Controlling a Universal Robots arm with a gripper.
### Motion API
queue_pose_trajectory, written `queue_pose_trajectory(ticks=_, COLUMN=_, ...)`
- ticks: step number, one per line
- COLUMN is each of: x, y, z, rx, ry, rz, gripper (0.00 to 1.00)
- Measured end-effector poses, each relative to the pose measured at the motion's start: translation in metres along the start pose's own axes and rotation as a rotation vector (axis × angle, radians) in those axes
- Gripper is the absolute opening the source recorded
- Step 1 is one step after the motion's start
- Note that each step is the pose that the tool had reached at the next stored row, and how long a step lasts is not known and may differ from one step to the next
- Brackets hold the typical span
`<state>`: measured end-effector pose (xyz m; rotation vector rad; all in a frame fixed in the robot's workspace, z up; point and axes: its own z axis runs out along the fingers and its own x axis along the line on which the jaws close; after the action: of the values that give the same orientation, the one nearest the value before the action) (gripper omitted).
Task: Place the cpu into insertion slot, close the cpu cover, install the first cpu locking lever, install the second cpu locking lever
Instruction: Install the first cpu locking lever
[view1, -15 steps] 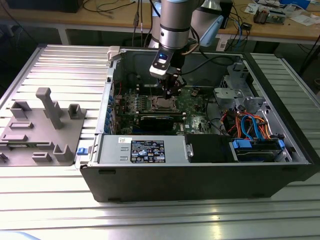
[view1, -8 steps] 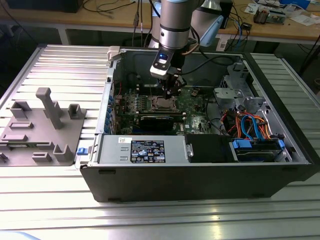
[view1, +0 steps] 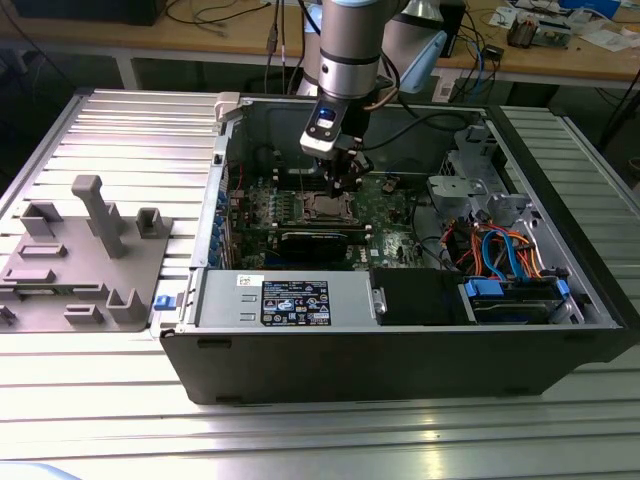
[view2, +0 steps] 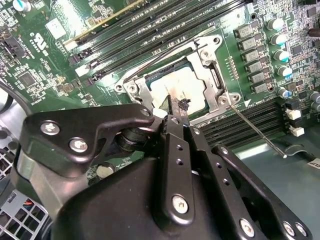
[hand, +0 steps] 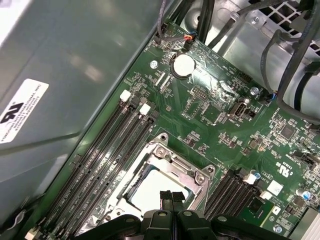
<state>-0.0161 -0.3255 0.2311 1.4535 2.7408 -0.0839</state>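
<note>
Black gripper (view2: 176, 107), fingers pressed together, hovered directly above the cpu (view2: 187, 85) seated in the insertion slot (hand: 157, 187) beneath.

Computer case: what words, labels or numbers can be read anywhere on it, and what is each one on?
Dark sticker on the grey metal box: print too small to read.
White sticker on the case wall: cut off, unreadable.
Circuit board markings: too small to read.
Nothing reads clearly.
</note>
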Motion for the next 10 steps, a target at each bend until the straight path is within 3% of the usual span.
queue_pose_trajectory(ticks=10, x=0.0, y=0.0, z=0.0001, rx=-0.0019, ry=-0.0009, rz=-0.031, gripper=0.11)
